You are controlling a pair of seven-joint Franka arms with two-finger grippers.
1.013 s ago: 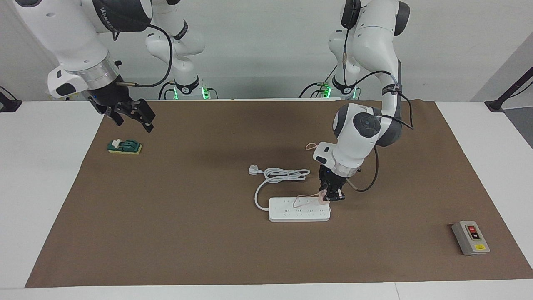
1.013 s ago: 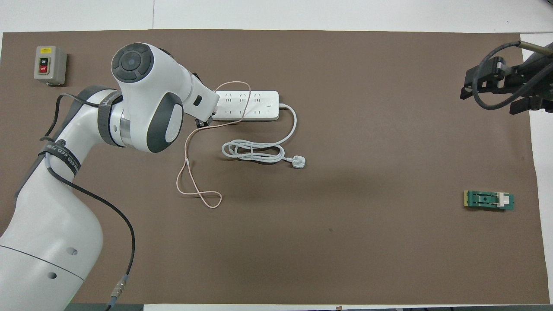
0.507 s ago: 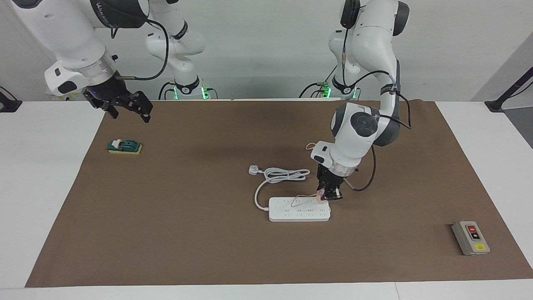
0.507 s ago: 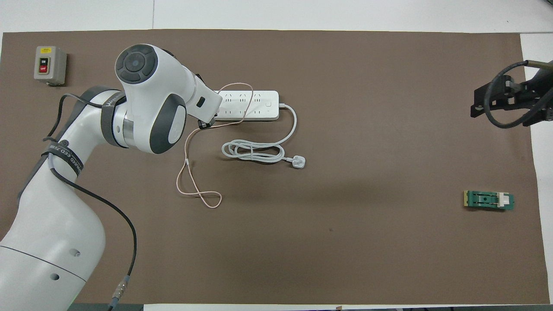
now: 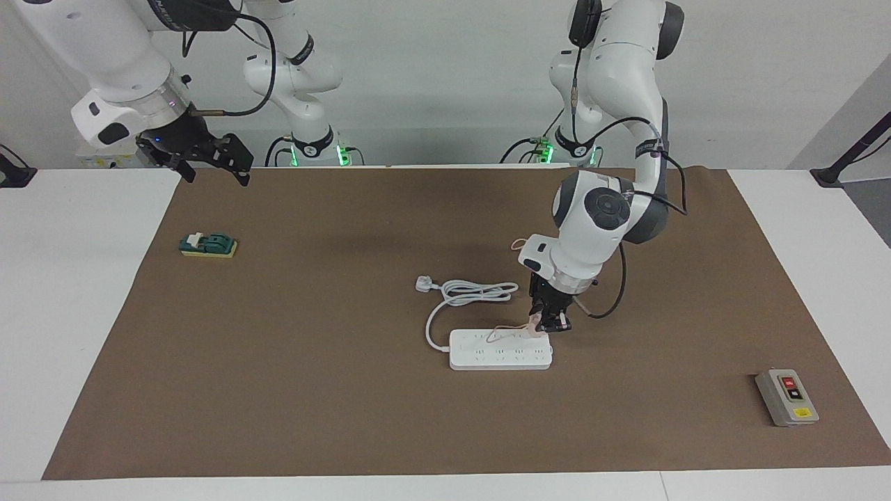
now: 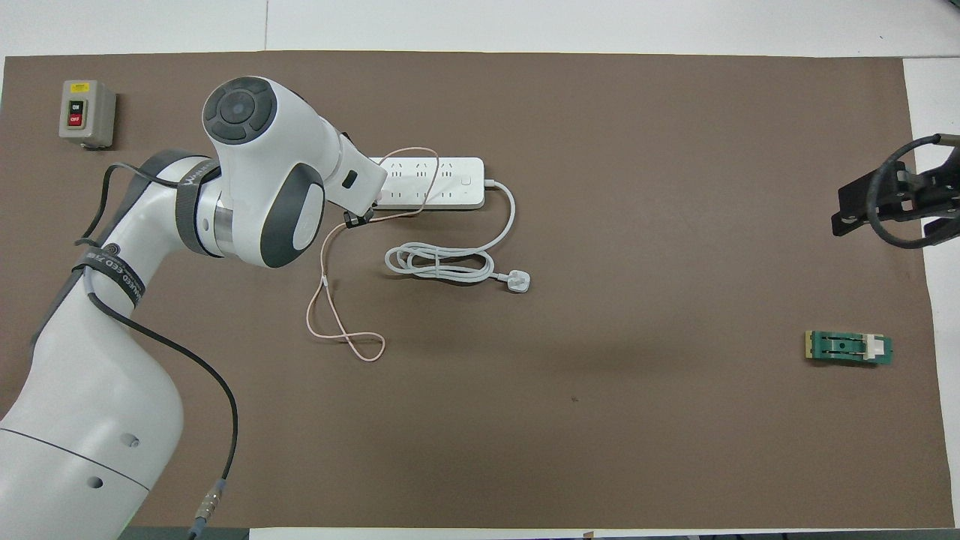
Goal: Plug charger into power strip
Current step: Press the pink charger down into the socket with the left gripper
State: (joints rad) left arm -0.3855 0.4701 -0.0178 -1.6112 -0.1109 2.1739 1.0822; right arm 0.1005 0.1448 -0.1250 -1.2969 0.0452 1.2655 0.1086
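Two white robot arms work at a table covered by a brown mat. The left end effector is closed around a small pale-pink charger and holds it over the end of the power strip nearest the left arm's side of the table. The strip lies flat around the middle of the mat. From the facing view, the charger looks to be at or just above the strip's top face; whether its prongs have entered a socket cannot be told. The charger's thin pink cable loops across the strip and trails toward the robots' edge.

The right end effector waits with fingers spread wide and empty, raised over the mat's right side.

To seat the plug well, the left arm probably needs the prongs square to one socket, then a straight downward push, keeping the loose cable from snagging.
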